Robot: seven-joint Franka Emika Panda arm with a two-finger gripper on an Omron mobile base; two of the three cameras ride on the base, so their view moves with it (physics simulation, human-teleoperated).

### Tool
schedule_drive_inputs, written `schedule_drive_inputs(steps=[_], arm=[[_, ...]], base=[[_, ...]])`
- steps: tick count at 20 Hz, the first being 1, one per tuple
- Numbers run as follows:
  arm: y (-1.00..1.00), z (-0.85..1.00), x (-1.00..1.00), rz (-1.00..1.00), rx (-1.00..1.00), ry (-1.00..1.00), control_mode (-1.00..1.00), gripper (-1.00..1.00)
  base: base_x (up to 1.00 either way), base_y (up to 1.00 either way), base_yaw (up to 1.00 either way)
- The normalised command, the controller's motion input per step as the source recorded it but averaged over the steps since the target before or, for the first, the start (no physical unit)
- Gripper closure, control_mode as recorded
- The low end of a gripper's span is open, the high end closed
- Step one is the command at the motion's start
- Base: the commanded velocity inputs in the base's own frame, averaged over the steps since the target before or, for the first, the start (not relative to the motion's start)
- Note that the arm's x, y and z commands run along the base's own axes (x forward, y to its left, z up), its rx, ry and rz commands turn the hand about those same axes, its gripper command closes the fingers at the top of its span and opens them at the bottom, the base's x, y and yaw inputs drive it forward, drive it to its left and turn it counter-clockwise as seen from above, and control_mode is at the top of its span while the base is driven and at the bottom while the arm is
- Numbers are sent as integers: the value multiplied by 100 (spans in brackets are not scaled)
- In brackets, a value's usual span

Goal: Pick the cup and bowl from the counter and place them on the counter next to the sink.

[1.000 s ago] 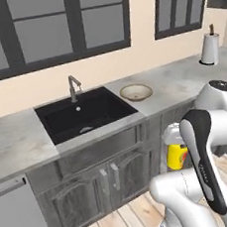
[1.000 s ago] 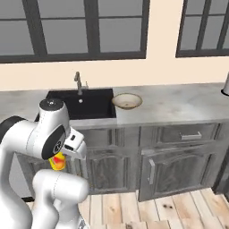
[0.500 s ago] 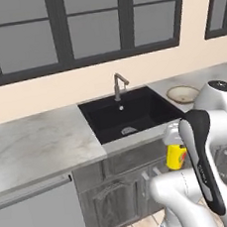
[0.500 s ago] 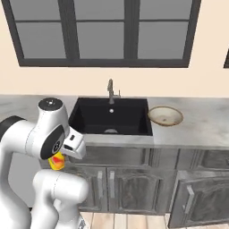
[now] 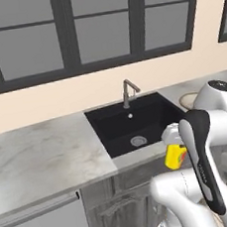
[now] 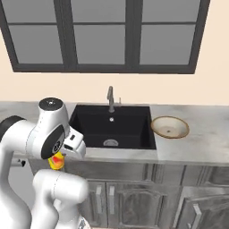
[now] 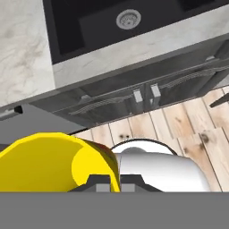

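— Where's the cup (image 5: 175, 156)?

— Gripped in my gripper (image 7: 108, 182), low centre-right of the left base view, before the sink (image 5: 134, 124). I'd lift it over the counter (image 5: 45, 153) at left, lower it upright, then release.

— Anything unclear?

— My fingertips are mostly cut off; the bowl (image 6: 170, 127) waits at right.

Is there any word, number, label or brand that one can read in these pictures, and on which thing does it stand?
There is no readable text.
The cup, carried in the tool, has a red-orange mark on its side, but it forms no letters that can be made out.
The bowl, the sink, the faucet and the counter bear no writing.
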Motion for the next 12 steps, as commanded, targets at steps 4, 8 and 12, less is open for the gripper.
schedule_drive_inputs(steps=[4, 8, 12], arm=[[0, 0, 0, 0, 0, 0, 100, 100], [0, 0, 0, 0, 0, 0, 100, 100], [0, 0, 0, 0, 0, 0, 100, 100]], base=[[56, 50, 16], [85, 31, 37], [86, 6, 27]])
